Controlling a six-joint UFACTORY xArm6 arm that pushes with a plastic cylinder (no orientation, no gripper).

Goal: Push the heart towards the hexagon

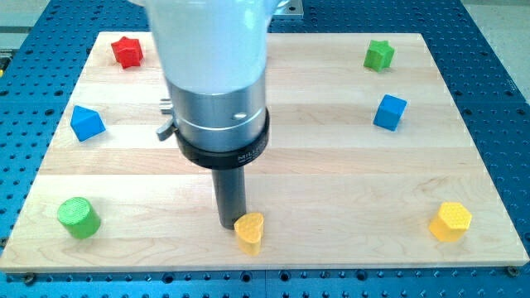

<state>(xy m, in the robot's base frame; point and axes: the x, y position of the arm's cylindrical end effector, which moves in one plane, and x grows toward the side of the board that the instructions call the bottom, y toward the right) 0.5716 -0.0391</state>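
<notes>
At bottom centre of worktop (331,165): my tip (229,225), plain rod end with nothing to open or close, holds nothing. Tip touching or just beside left flank of yellow heart (249,229); exact contact cannot tell. Heart near bottom edge of worktop, little room below it. Yellow hexagon (450,221) well apart toward view's right, about same row, bare wood between. Green cylinder (79,218) at bottom left. Blue block (86,122) at left, red star (127,51) top left, green star (379,55) top right, blue cube (389,112) below it.
</notes>
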